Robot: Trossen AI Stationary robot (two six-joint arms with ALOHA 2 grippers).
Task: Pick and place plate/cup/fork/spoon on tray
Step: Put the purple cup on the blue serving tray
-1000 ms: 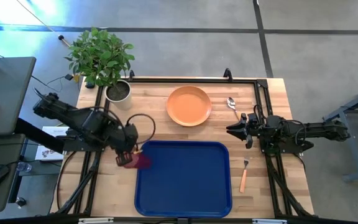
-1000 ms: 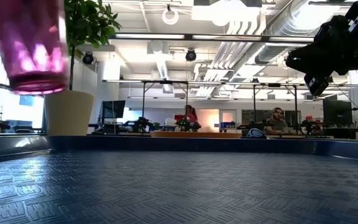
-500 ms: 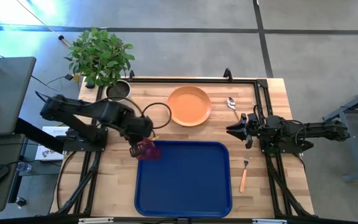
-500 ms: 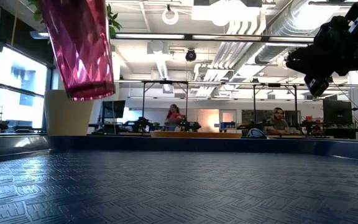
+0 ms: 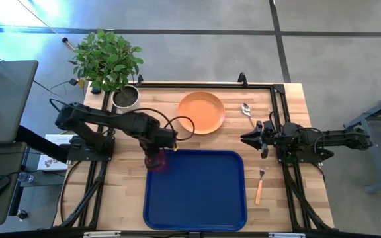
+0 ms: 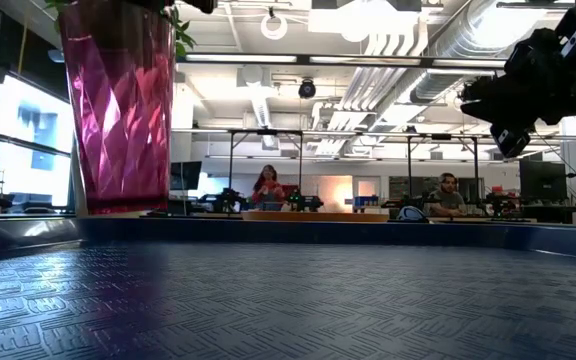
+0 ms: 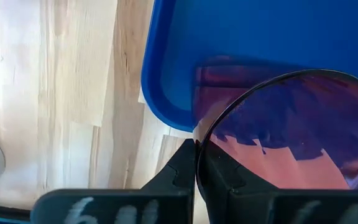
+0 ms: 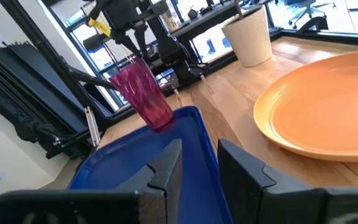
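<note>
Wooden tabletop (image 5: 177, 142), large blue rectangular tray (image 5: 197, 192) bare: my left gripper (image 5: 156, 153) clamps the dark-red translucent cup (image 5: 156, 162) over its plant-side corner; orange plate (image 5: 201, 112), spoon (image 5: 247, 111), fork (image 5: 259, 185) outstanding; right gripper (image 5: 251, 139), fingers apart, beside it.

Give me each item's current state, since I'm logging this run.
Cup: upright, held by the left pincer over the tray's far-left corner; whether it touches is unclear.
Tray: flat on the table, nothing else on it.
Plate: on the table beyond the tray.
Spoon: lying right of the plate.
Fork: lying right of the tray.
Right pincer: open, empty.
</note>
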